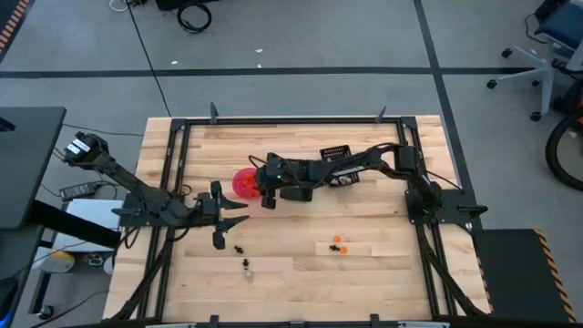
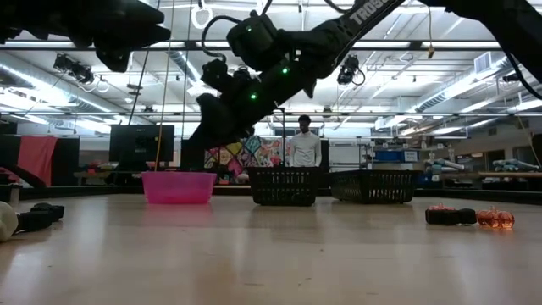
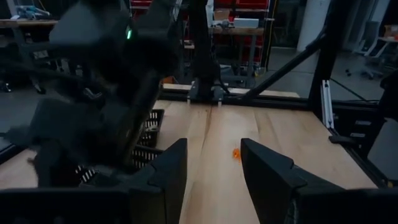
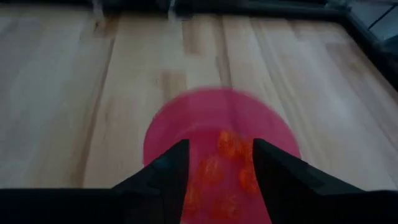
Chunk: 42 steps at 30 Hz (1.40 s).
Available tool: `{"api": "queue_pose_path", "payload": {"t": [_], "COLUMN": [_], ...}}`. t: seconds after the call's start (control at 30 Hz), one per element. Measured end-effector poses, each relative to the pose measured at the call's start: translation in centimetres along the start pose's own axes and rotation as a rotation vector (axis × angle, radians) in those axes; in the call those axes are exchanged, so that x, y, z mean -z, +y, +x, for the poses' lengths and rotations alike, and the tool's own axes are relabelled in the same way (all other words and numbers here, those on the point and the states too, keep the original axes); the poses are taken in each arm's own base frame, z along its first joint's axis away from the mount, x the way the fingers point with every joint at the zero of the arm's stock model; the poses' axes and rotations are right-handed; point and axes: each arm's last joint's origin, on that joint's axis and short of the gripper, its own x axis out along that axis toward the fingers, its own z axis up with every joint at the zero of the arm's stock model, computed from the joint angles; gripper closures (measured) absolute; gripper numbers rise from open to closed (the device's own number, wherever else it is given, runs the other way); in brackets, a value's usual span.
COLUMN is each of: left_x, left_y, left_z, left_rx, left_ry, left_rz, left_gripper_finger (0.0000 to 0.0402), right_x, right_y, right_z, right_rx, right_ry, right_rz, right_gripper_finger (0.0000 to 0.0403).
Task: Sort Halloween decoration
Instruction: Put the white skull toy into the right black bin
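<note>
The right arm (image 1: 310, 171) hides part of the pink bowl (image 1: 242, 184); the trinkets (image 1: 341, 244) are too small to identify.

Overhead, straight down on the whole desk (image 1: 301, 264). Low, level across it toward the room. Pink bowl (image 4: 221, 140) shared by overhead, low, right wrist.

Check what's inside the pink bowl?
Several orange trinkets lie in the pink bowl, seen between the open right tool above it. The tool's fingers cover part of the bowl's floor.
</note>
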Motion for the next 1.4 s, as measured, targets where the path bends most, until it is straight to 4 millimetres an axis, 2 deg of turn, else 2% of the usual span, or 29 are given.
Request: {"api": "queue_pose_path", "payload": {"t": [0.1,0.17,0.23,0.5,0.67,0.73,0.93,1.17,1.4], "left_x": [0.1,0.4,0.6,2.4,3.3,4.1,5.9,7.6,7.6], "left_y": [0.0,0.0,0.1,0.3,-0.1,-0.4,-2.1,-4.6,-7.7], "left_z": [0.0,0.0,0.0,-0.2,-0.5,-0.7,-0.6,0.3,2.5], "left_rx": [-0.002,-0.004,-0.007,0.001,0.174,0.215,0.288,0.374,0.409], "left_ry": [0.010,0.030,0.053,0.209,0.341,0.421,0.506,0.456,0.466], "left_rz": [0.008,0.025,0.032,0.013,-0.056,-0.097,-0.131,-0.062,0.078], "left_gripper_finger": [0.0246,0.0246,0.0246,0.0246,0.0246,0.0246,0.0246,0.0246,0.0244], "right_x": [-1.2,-2.0,-2.0,0.0,1.9,2.3,4.6,7.3,9.1], "right_y": [0.7,1.7,3.0,9.4,12.3,13.0,14.1,13.0,12.3], "right_z": [-1.7,-3.0,-4.0,-7.4,-9.4,-10.3,-12.7,-15.5,-16.7], "right_rx": [-0.019,-0.047,-0.110,-0.277,-0.220,-0.199,-0.130,0.053,0.059], "right_ry": [0.022,0.039,0.095,0.375,0.517,0.508,0.392,0.279,0.206], "right_rz": [-0.058,-0.102,-0.132,-0.216,-0.284,-0.275,-0.203,-0.099,-0.005], "right_gripper_finger": [0.0223,0.0226,0.0229,0.0234,0.0234,0.0234,0.0234,0.0234,0.0234]}}
